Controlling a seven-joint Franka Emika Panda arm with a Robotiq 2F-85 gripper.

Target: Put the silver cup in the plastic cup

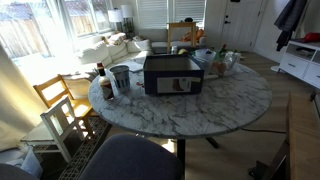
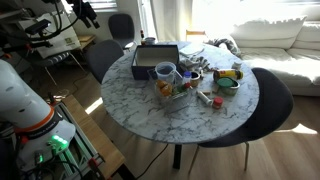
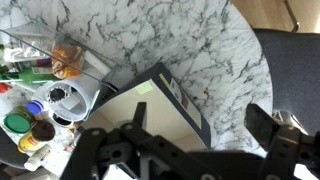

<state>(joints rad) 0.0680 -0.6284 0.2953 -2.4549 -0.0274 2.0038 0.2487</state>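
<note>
The silver cup [image 3: 65, 97] stands upright on the marble table next to a corner of the black box [image 3: 150, 115]. It shows in both exterior views [image 1: 120, 78] [image 2: 165, 72]. A clear plastic cup stands a little beyond it, apart from it. My gripper [image 3: 200, 128] is open and empty. It hovers high above the box's edge and the bare marble, well away from both cups.
The round marble table [image 1: 200, 110] also carries a dark red-capped bottle [image 1: 105, 85], paint pots and small bottles [image 3: 20, 122] and a green bowl [image 2: 228, 82]. Dark chairs [image 2: 275, 95] and a wooden chair [image 1: 55, 95] stand around the table.
</note>
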